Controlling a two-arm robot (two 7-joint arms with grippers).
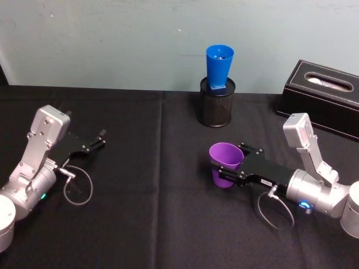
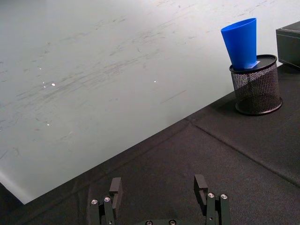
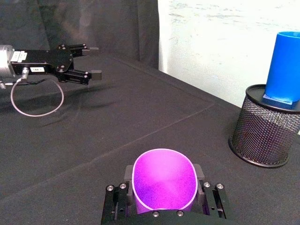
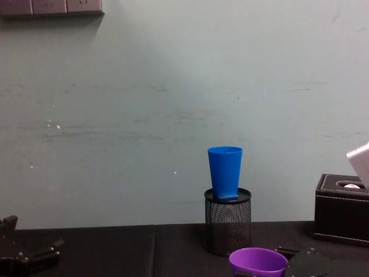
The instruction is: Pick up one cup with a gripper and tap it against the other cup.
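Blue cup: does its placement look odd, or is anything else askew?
Yes. The blue cup stands upright on top of the black mesh pen holder, not on the table. The purple cup is gripped in the right pincer. Nothing looks spilled or damaged.

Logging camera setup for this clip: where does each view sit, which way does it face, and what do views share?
Head: high, looking down at the table; both arms, right gripper shut on the purple cup.
Chest: low, facing the wall; blue cup on the mesh holder.
Left wrist: along the open left gripper.
Right wrist: over its held cup.
All share the blue cup.
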